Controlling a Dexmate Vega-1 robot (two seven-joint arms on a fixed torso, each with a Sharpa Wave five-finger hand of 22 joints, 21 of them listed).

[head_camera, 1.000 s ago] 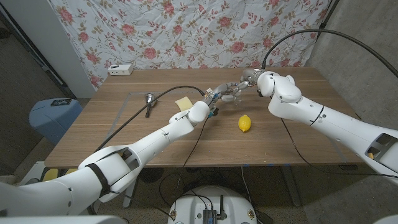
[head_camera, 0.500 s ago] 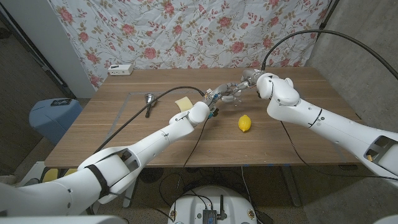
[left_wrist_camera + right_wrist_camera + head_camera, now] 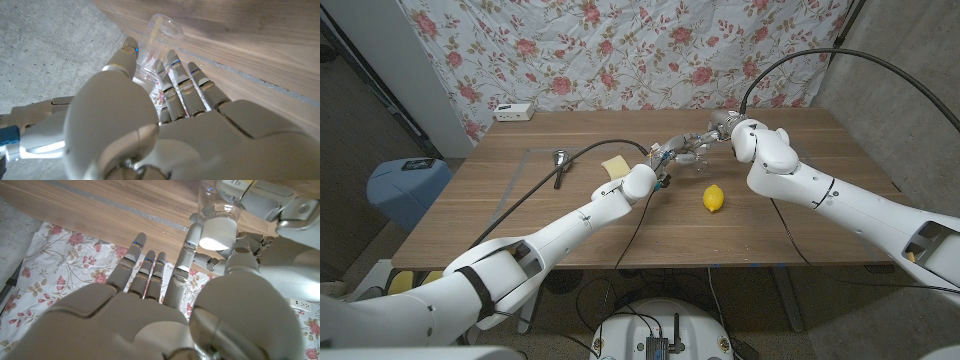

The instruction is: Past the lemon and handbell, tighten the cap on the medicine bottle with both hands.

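1. The fingers [image 3: 175,82] of the left hand [image 3: 664,156] curl round the medicine bottle [image 3: 157,47]; in the left wrist view the thumb sits on one side of its clear body and the other fingers, close together, on the other, so the hand grips it.
2. That bottle is transparent; no writing on it can be read.
3. The right hand [image 3: 165,315] meets the bottle from the opposite side: in the right wrist view its thumb and one finger pinch the white cap [image 3: 218,234], while the remaining fingers [image 3: 145,270] stretch out straight, side by side.
4. In the head view both hands meet at the bottle [image 3: 686,153], past the middle of the table [image 3: 500,215].
5. A handbell [image 3: 560,166] lies well to the left of the left fingers, with a pale yellow square piece [image 3: 615,165] between it and them.
6. A lemon [image 3: 714,198] sits near the fingers, on the robot's side of them.
7. A white box [image 3: 514,112] stands at the far left edge, its markings too small to read.
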